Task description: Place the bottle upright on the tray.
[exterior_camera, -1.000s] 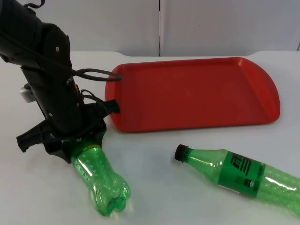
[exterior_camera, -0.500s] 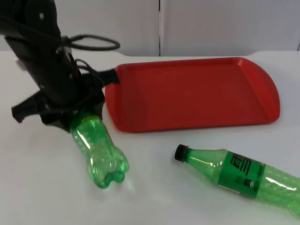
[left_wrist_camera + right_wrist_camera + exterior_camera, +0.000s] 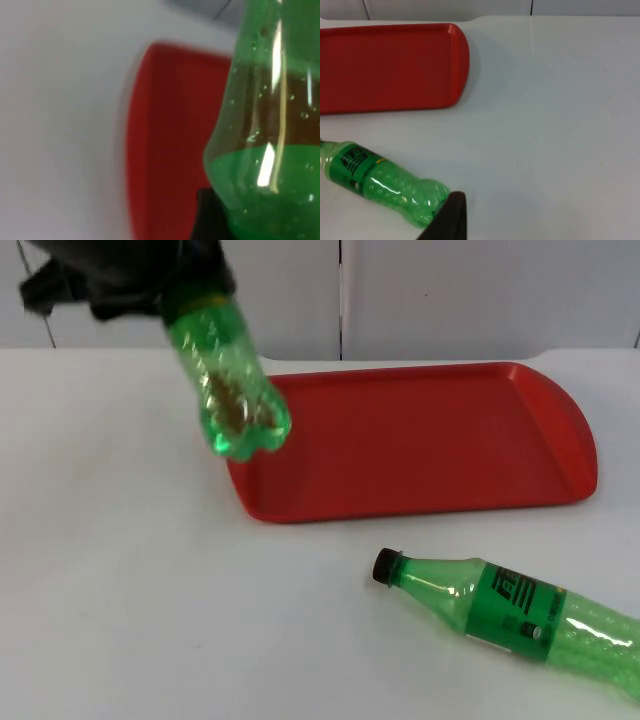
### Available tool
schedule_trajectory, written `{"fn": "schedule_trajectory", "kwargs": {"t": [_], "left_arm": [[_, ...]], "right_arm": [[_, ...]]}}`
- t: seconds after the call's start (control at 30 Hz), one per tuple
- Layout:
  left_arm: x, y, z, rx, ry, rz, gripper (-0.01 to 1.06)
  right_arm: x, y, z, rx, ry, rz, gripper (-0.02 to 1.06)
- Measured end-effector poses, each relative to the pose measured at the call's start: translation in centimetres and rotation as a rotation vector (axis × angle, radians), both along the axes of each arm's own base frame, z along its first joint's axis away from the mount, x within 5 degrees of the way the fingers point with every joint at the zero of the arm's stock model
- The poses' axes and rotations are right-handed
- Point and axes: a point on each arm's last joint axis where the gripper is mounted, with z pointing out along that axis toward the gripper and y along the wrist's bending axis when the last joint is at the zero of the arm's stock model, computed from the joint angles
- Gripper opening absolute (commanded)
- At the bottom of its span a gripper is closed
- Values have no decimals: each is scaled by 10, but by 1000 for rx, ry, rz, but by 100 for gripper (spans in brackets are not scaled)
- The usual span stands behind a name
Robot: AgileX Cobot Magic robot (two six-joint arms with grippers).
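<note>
Gripped by my left end effector [image 3: 185, 290] around its middle, at the label, the green bottle [image 3: 228, 380] hangs in the air at the far left of the scene, tilted, with its lobed base pointing down and toward the near right. That base sits above the left edge of the red tray [image 3: 420, 440], and I cannot tell whether it touches the tray; it looks lifted clear of the white desk [image 3: 120, 590]. From my left wrist I see the bottle's [image 3: 265, 125] clear green wall close up, with the tray's [image 3: 165, 140] rounded corner behind it and a dark fingertip beside the bottle. Moving right, the tray lies flat on the desk toward the far side, near the grey partition wall [image 3: 450, 290], with nothing resting on its floor. Nearer and further right, a second green bottle [image 3: 510, 610] lies on its side on the desk, well apart from the tray, its black cap [image 3: 386, 566] pointing left and its green label around the middle. My right arm waits; from its wrist I see this lying bottle [image 3: 380, 182], the tray [image 3: 395, 65] beyond it, and one black fingertip of my right end effector [image 3: 447, 220], whose spread I cannot tell.
</note>
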Motion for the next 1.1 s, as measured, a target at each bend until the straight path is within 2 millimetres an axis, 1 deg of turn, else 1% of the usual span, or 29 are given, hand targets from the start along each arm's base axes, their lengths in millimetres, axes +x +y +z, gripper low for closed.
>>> {"fn": "schedule_trajectory", "kwargs": {"t": [0.03,0.1,0.13,0.17,0.33,0.37,0.43,0.5,0.53,0.67,0.7,0.8,0.83,0.87,1.0,1.03,1.1], "left_arm": [[-1,-7,11,2,-92,-45,0],[-1,-14,21,5,-193,-94,0],[-2,-21,28,25,-289,-157,0],[-2,-21,28,25,-289,-157,0],[-4,-38,48,45,-556,-320,0],[-4,-38,48,45,-556,-320,0],[-3,-43,52,55,-660,-377,0],[-3,-47,55,110,-774,-438,0],[-3,-47,55,110,-774,-438,0],[1,-55,49,223,-936,-523,0],[1,-55,49,223,-936,-523,0],[9,-59,36,275,-977,-537,0],[13,-60,27,270,-971,-523,0],[13,-60,27,270,-971,-523,0],[24,-62,7,233,-986,-478,0],[24,-62,7,233,-986,-478,0],[29,-64,-5,205,-998,-456,0]], "right_arm": [[0,0,0,0,0,0,105],[0,0,0,0,0,0,105],[0,0,0,0,0,0,105],[0,0,0,0,0,0,105],[0,0,0,4,0,-2,105],[0,0,0,4,0,-2,105],[0,0,0,4,0,-2,105],[0,0,0,4,0,-2,105],[0,0,0,4,0,-2,105],[0,0,0,4,0,-2,105],[0,0,0,4,0,-2,105],[0,0,0,4,0,-2,105],[0,0,0,4,0,-2,105],[0,0,0,4,0,-2,105],[0,0,0,4,0,-2,105],[0,0,0,4,0,-2,105],[0,0,0,4,0,-2,105]]}}
